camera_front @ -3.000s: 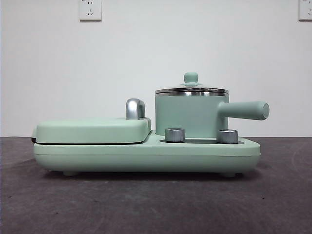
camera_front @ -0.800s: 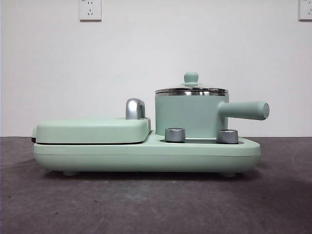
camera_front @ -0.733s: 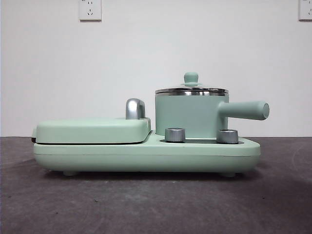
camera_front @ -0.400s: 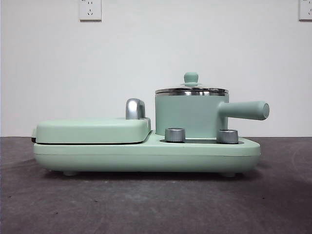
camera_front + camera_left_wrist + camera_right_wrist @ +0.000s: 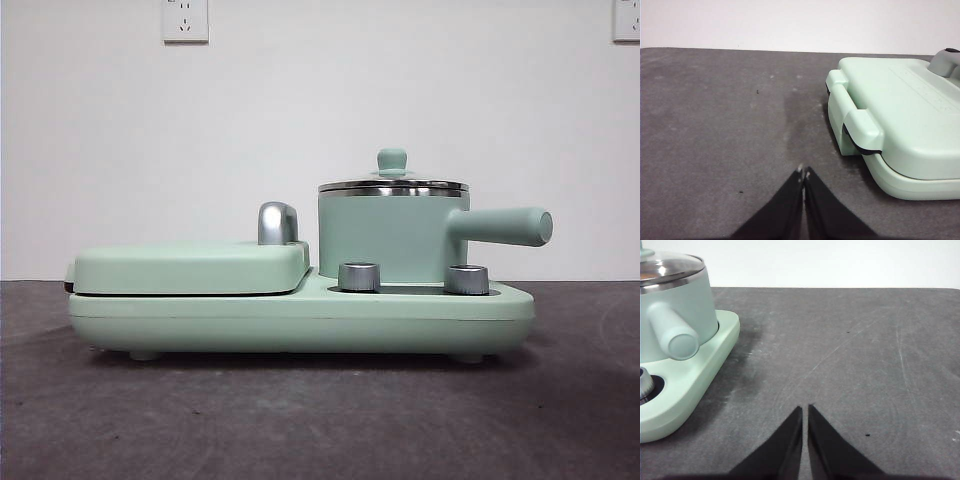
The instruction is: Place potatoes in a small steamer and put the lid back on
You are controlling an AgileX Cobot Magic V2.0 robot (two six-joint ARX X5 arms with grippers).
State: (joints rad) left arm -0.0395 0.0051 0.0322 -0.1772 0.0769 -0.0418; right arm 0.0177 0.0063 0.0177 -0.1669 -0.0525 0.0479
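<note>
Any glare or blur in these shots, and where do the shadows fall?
Front view: sharp, evenly lit, bright glints on the steamer rim and grill handle, thin shadow under the base. Left wrist view: soft shadow beside the grill. Right wrist view: glare on the lid, steamer handle slightly soft.

This looks like a lab or test bench rather than a home kitchen: a bare dark grey tabletop [image 5: 320,420] runs to a plain white wall [image 5: 320,120] with two wall sockets [image 5: 185,20], and a lone mint-green cooking appliance [image 5: 300,315] stands mid-table.
</note>
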